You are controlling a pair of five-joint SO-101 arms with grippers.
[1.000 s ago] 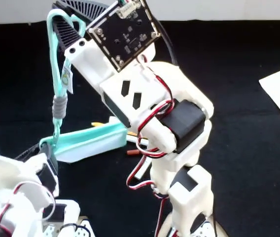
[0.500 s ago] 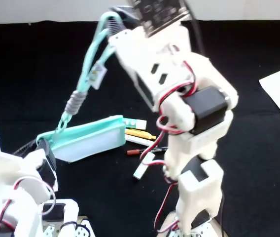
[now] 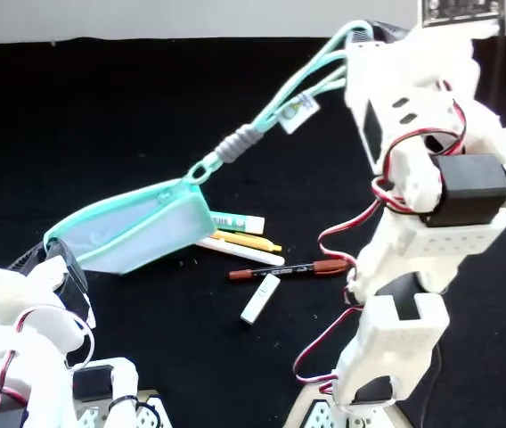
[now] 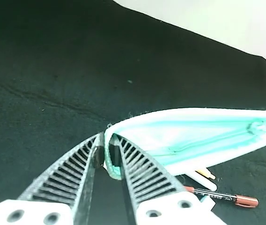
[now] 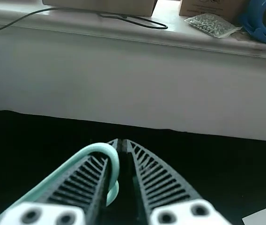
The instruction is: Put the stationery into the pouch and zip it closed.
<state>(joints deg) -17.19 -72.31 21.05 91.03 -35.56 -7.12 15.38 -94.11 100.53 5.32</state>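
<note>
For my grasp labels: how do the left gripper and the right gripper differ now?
The left gripper is shut on the end edge of the pouch; the right gripper is shut on its teal strap. The left gripper sits low near the table; the right gripper is raised above it. Both hold parts of one pouch.

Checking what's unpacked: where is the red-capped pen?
High view: the red-capped pen lies on the table outside the pouch, between the yellow pen and a white stick.
</note>
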